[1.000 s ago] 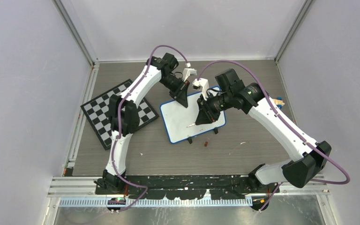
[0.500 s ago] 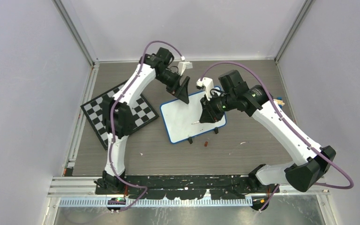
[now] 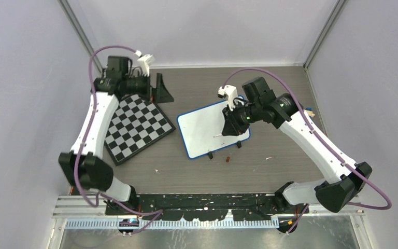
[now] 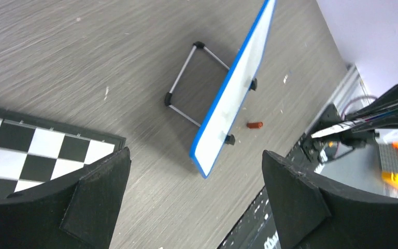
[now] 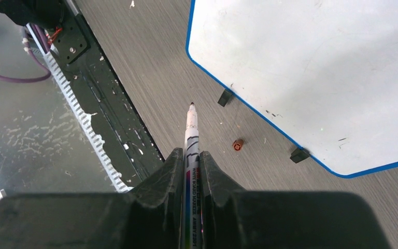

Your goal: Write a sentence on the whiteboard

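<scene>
The whiteboard, white with a blue frame and black clip feet, stands tilted on its wire stand mid-table. The left wrist view shows the whiteboard nearly edge-on. Its face is blank white in the right wrist view; the sentence is not in view. My right gripper hangs over the board's right part, shut on a white marker whose tip points left, over the board. My left gripper is open and holds nothing, far left of the board at the back of the table. Its fingers stand wide apart.
A black-and-white chessboard lies left of the whiteboard, under my left arm. A small reddish-brown marker cap lies on the wood just in front of the board. A black rail runs along the near edge.
My left gripper has opened and its arm has swung from the whiteboard's far edge to the left, beyond the chessboard. The right arm with the marker has barely moved.
</scene>
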Controlling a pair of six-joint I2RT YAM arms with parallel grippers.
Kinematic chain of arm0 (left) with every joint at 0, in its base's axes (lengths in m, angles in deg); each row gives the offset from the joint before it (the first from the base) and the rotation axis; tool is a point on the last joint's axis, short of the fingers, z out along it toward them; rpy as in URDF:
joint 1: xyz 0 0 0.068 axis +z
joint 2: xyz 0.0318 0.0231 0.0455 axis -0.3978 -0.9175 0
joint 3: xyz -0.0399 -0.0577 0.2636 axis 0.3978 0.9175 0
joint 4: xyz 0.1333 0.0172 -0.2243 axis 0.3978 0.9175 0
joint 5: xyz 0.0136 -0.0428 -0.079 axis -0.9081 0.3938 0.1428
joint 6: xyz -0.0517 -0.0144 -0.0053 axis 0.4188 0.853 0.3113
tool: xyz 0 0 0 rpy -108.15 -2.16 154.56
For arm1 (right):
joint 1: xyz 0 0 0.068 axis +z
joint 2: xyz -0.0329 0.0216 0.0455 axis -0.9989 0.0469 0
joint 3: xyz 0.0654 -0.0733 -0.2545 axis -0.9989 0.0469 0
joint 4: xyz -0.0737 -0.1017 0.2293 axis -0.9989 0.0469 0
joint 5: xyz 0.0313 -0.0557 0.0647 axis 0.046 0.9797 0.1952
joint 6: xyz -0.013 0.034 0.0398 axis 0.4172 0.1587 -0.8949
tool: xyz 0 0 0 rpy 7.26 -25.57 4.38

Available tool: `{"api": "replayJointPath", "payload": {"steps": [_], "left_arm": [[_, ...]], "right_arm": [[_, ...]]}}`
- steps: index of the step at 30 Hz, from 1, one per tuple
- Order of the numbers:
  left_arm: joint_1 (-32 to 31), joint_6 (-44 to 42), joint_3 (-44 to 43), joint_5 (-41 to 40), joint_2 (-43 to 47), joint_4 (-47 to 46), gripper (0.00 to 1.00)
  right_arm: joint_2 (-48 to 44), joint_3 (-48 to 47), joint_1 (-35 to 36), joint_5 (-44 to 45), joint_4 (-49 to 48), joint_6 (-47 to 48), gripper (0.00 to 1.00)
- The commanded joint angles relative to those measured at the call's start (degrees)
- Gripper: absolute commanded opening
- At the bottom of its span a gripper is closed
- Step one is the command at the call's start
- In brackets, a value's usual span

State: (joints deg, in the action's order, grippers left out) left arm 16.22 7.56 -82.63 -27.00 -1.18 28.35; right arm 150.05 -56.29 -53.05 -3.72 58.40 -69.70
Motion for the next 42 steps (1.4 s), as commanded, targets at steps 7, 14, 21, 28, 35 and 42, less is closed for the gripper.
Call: {"api": "replayJointPath", "payload": {"steps": [7, 14, 21, 28, 35, 42], "left_arm": [[2.7, 0.9, 18.0, -0.5, 11.4, -7.7, 1.0], [2.2, -4.1, 18.8, 8.2, 6.7, -6.0, 1.0], [0.6, -3.9, 17.3, 9.4, 1.6, -6.5, 0.99], [0.1, -2.7, 15.7, 11.6, -1.1, -7.4, 0.92], [-1.5, -3.2, 15.9, 11.7, -1.6, -7.9, 0.87], [-2.2, -3.3, 14.7, 13.5, -2.9, -7.3, 0.8]], "right_arm": [[0.9, 2.5, -0.2, -1.8, -11.9, -4.9, 0.0], [3.4, 5.2, -0.1, -4.7, -19.8, -8.0, 0.0], [5.5, 4.7, 1.3, -3.3, -23.6, -10.2, 0.0], [6.8, 4.2, 3.6, 0.3, -25.4, -11.4, 0.0], [6.2, 6.1, 3.8, -0.3, -27.3, -12.9, 0.0], [7.9, 4.3, 4.8, 0.5, -26.8, -12.5, 0.0]]}}
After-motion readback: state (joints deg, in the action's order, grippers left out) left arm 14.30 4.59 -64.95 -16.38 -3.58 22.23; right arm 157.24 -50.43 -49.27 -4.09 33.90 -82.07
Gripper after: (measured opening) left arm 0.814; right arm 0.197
